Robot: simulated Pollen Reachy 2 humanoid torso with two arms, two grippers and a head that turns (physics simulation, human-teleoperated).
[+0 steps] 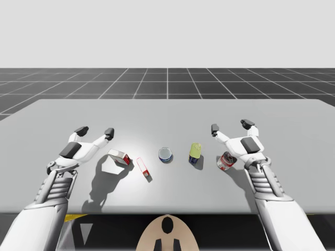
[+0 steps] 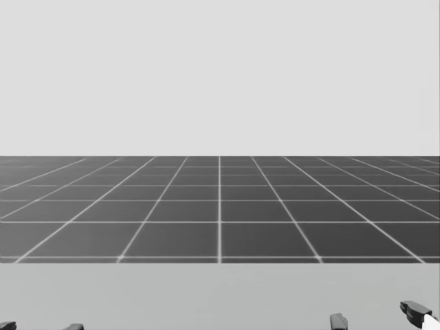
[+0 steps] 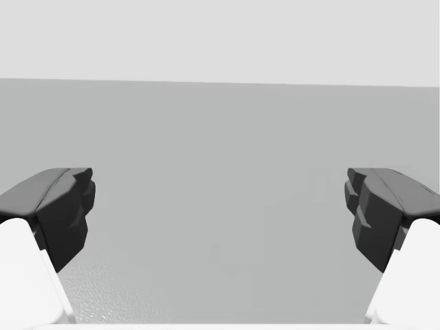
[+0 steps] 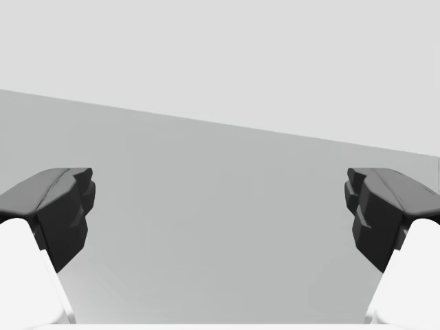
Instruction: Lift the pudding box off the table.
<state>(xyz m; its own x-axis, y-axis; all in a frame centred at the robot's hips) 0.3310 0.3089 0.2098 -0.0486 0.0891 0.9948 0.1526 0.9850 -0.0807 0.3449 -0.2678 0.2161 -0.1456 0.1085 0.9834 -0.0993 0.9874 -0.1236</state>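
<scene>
My left gripper point(image 1: 95, 131) hovers over the table point(image 1: 172, 112) with its two fingers point(image 3: 63, 213) spread wide and nothing between them. My right gripper point(image 1: 231, 126) hangs the same way on the other side, its two fingers point(image 4: 377, 213) as far apart and just as empty. That makes two grippers, both agape, both pointing away from me over bare grey tabletop. Five things stand in a loose row between my arms: two boxes and three cans. Nearest me is a thin red-and-white box point(image 1: 144, 167), standing on a narrow edge. Just to its left and a little farther off lies a wider red-and-white box point(image 1: 119, 157), flat on the table, just beside my left hand and partly in its shadow. One of these two is the pudding box, but I cannot tell which; both rest on the table, untouched. A red can point(image 1: 226, 160) stands just beside my right wrist. Near the middle of the row is a blue can point(image 1: 165, 155), and between it and the red one a yellow-green can point(image 1: 194, 152) with a dark blue base. Past the fingertips the table runs on to its far edge, and beyond that lies a dark gridded floor point(image 1: 167, 81).
</scene>
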